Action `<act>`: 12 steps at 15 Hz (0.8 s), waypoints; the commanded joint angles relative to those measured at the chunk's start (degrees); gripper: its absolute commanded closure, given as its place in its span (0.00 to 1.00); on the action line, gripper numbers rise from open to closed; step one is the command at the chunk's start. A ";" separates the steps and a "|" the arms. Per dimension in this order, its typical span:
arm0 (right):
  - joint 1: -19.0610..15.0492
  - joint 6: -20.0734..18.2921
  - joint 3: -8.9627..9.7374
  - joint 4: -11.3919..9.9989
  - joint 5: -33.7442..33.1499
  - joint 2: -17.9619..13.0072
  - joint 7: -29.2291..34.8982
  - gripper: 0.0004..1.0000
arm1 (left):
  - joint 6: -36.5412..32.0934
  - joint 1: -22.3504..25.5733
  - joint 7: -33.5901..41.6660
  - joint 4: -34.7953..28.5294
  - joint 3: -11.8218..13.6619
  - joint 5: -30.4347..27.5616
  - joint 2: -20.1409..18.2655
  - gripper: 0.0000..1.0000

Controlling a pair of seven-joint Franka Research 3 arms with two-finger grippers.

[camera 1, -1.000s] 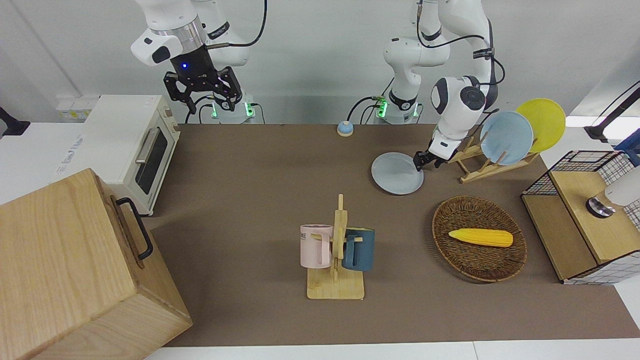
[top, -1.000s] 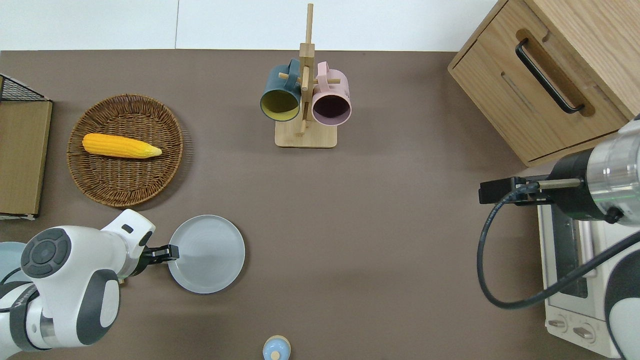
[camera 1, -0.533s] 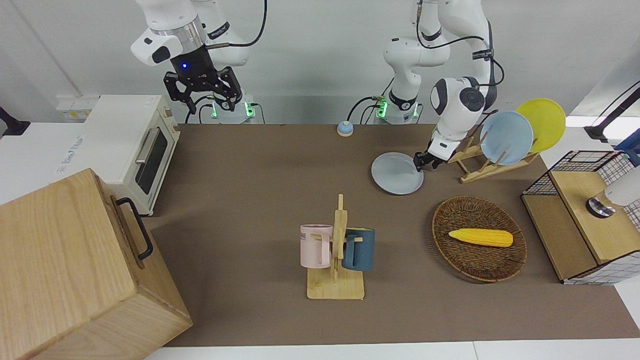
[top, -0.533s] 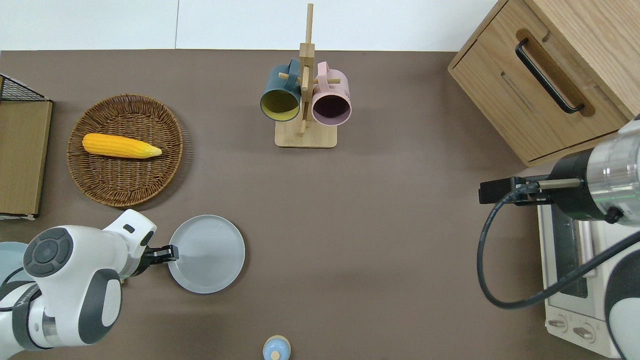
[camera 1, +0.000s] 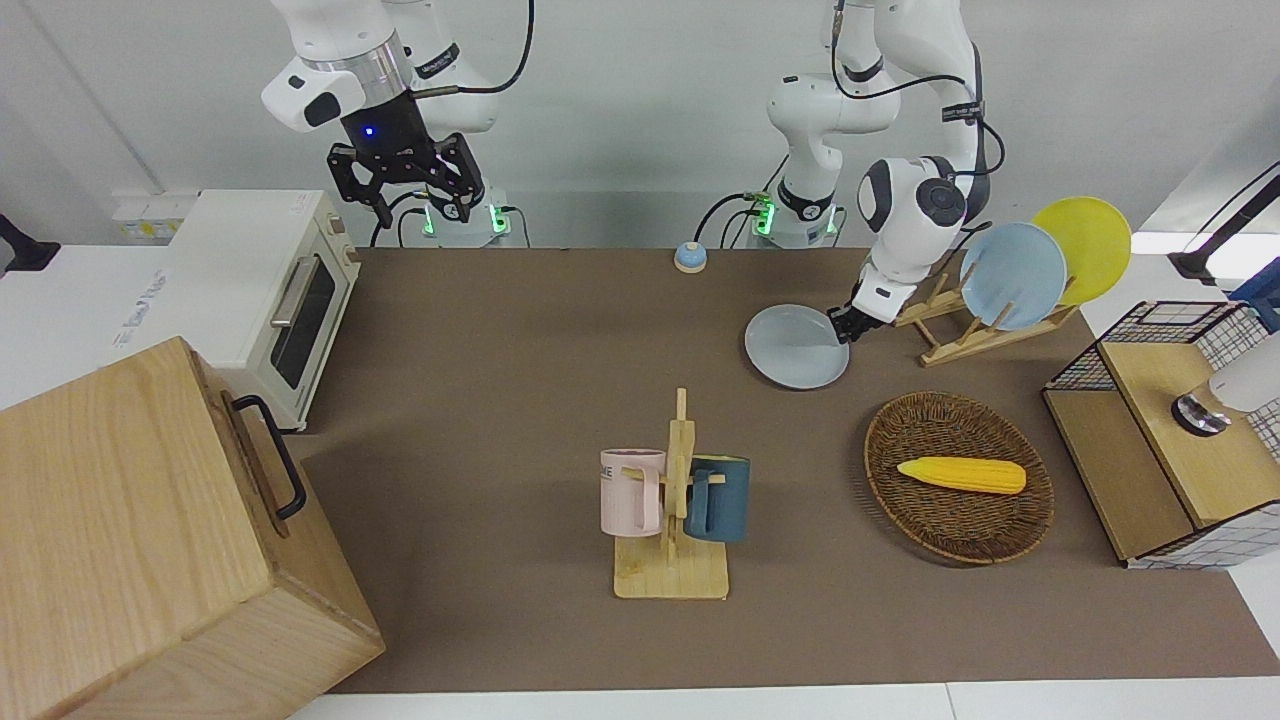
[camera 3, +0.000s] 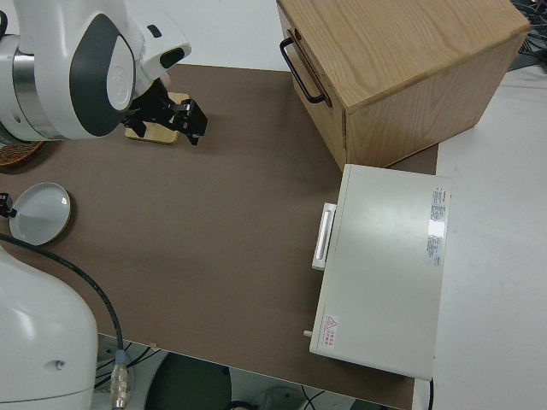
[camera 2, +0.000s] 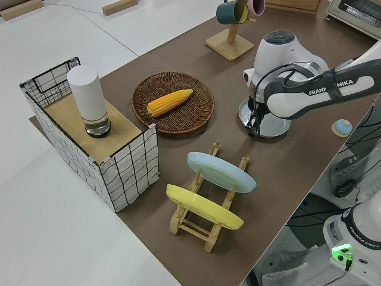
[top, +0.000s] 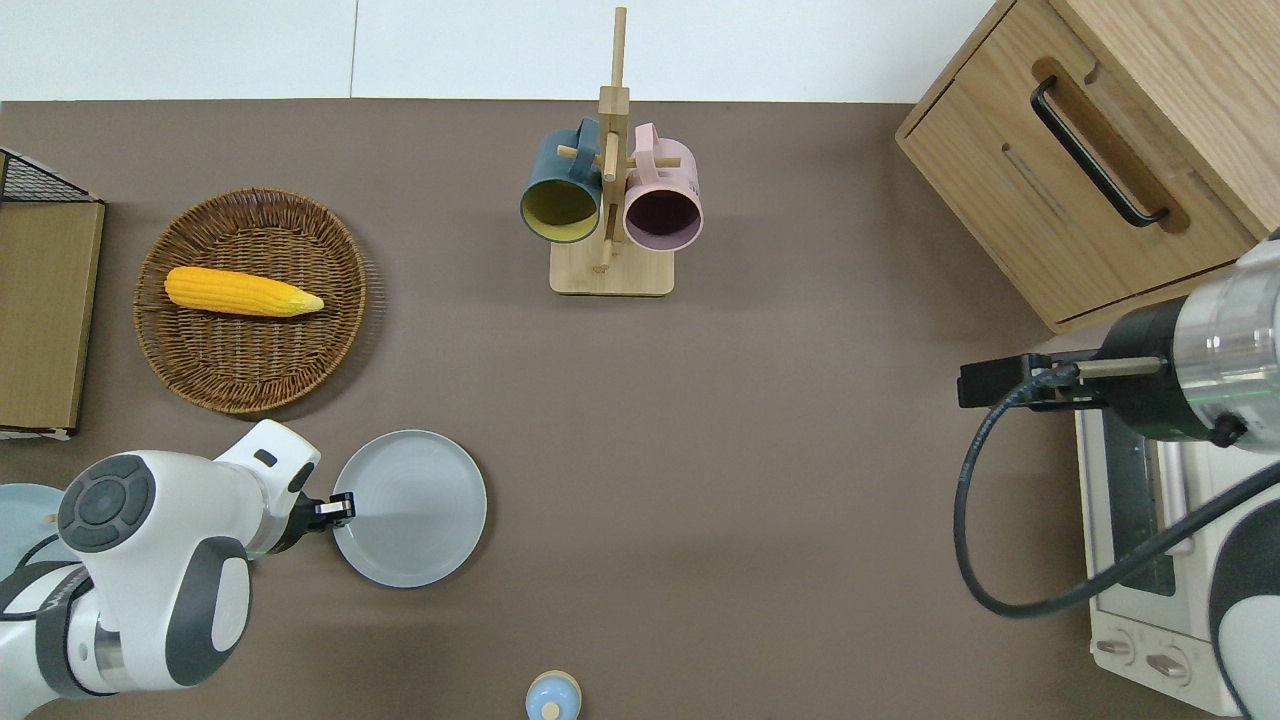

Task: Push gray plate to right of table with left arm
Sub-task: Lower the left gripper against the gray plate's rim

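Gray plate (top: pixel 410 508) flat on the table (top: pixel 750 400), toward the left arm's end, nearer the robots than the wicker basket (top: pixel 250 300) holding the corn (top: pixel 240 291). Left gripper (top: pixel 338 508) low at the plate's rim on the side facing the left arm's end of the table, tips touching that edge; plate lies between the gripper and the open middle of the table. Fingers look drawn close together, the plate's rim between them, but whether fully clenched can't be told at this range. Left arm (camera 1: pixel 905 215) bent down over the spot between plate and wooden dish rack (camera 1: pixel 960 325), which carries the bluer plate (camera 1: pixel 1012 275) and the yellow plate (camera 1: pixel 1085 245). Mug stand (top: pixel 610 210) with a teal mug (top: pixel 560 195) and a pink mug (top: pixel 662 205) sits farther from the robots, well apart from the plate. Small blue bell (top: pixel 552 695) nearer the robots than the plate. Right arm parked, its gripper (camera 1: pixel 405 180) spread wide and empty.
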 commanded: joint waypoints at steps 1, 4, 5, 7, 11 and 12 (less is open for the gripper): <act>-0.37 -0.40 0.23 0.80 0.92 0.36 0.12 0.00 | 1.53 -0.68 -0.53 -0.98 0.04 -0.89 -0.06 1.00; -0.37 -0.40 0.23 0.80 0.83 0.36 0.12 0.00 | 1.54 -0.68 -0.53 -0.98 -0.04 -0.89 0.03 1.00; -0.37 -0.40 0.23 0.80 0.92 0.36 0.12 0.00 | 1.53 -0.68 -0.53 -0.98 -0.31 -0.89 0.03 1.00; -0.37 -0.31 0.23 0.80 0.92 0.36 0.12 0.00 | 1.62 -0.51 -0.88 -0.89 -0.92 -0.89 0.46 1.00; -0.37 -0.40 0.23 0.80 0.92 0.36 0.12 0.00 | 1.62 -0.41 -5.09 -0.45 -3.56 -0.97 0.91 1.00; -0.37 -0.31 0.23 0.80 0.92 0.36 0.12 0.00 | 1.62 -0.51 -6.14 -0.28 -3.65 -0.97 1.34 1.00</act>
